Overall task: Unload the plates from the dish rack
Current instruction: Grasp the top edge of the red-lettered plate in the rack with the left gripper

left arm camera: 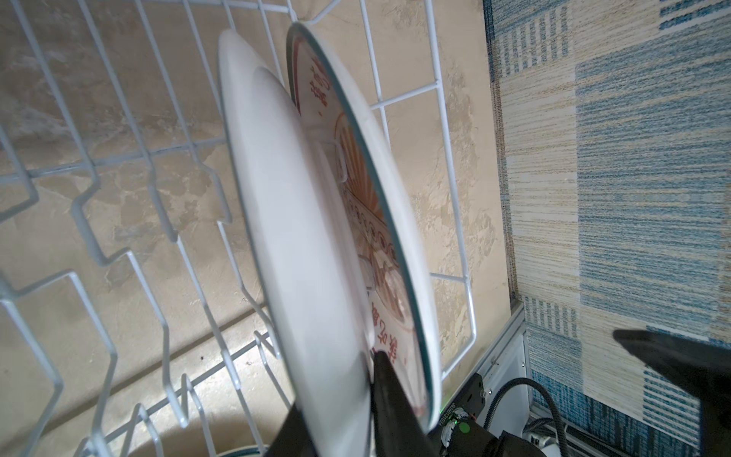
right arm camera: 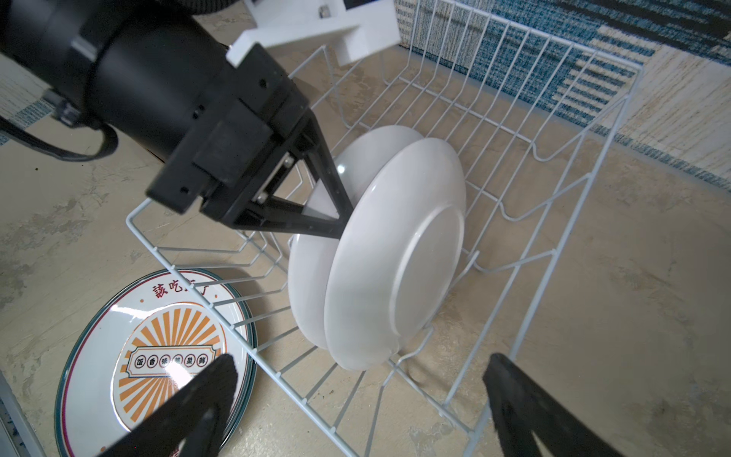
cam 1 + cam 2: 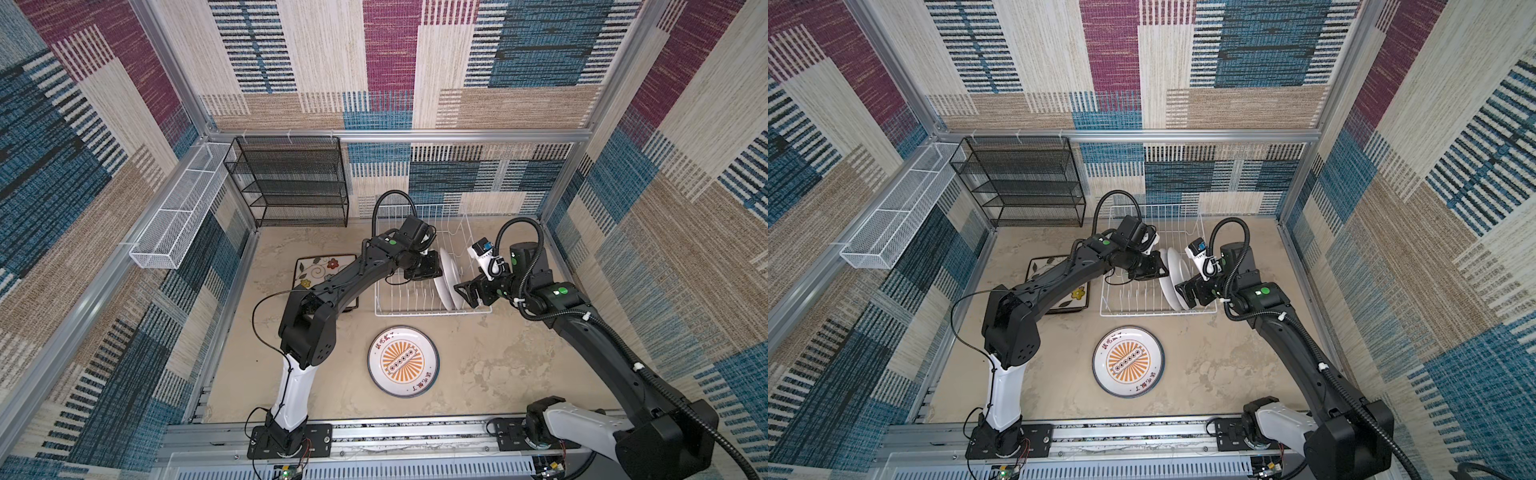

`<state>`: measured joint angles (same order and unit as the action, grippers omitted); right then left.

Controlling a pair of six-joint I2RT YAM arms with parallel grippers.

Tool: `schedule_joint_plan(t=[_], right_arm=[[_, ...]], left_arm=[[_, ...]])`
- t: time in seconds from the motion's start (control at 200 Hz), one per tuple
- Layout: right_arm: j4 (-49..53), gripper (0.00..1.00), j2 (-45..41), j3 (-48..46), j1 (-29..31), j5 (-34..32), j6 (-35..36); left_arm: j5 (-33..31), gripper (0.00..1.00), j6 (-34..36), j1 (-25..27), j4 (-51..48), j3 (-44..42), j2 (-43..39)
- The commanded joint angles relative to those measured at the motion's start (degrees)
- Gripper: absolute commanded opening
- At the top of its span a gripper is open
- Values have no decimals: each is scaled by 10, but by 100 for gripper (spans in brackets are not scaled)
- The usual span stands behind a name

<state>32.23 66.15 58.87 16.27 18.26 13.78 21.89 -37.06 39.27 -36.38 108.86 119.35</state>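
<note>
The white wire dish rack (image 3: 409, 311) stands at the back of the table. Two round plates stand upright at its right end. My left gripper (image 3: 435, 269) reaches in from the left and is shut on the rim of the left plate (image 2: 356, 158); its white back (image 1: 292, 221) faces the left wrist view. One finger (image 1: 385, 380) sits between the two plates. The right plate (image 2: 395, 257) shows its sunburst face (image 1: 368, 178) there. My right gripper (image 3: 464, 291) hangs open at the rack's right front corner, holding nothing.
A round sunburst plate (image 3: 402, 361) lies flat in front of the rack. A square flowered plate (image 3: 316, 270) lies left of it, partly under my left arm. The black mesh shelf unit (image 3: 291, 183) and the long white mesh basket (image 3: 178, 220) are at the back left.
</note>
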Motion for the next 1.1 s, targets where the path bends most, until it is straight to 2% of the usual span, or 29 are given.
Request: schedule_joint_plan(t=[0.0, 0.245, 0.411, 0.746, 1.097], right_arm=[[-19, 100, 5, 5, -1, 0, 0], [-22, 100, 15, 8, -1, -12, 0], [-33, 100, 19, 9, -1, -22, 1], [-36, 100, 23, 16, -4, -18, 1], [-35, 100, 12, 20, -4, -18, -6]], left_arm=[[-9, 17, -10, -2, -16, -4, 8], [8, 9, -38, -2, 9, -19, 4], [27, 0, -57, -3, 30, -27, 2], [59, 0, -79, -3, 42, -20, -12], [64, 0, -70, -4, 28, -12, -40]])
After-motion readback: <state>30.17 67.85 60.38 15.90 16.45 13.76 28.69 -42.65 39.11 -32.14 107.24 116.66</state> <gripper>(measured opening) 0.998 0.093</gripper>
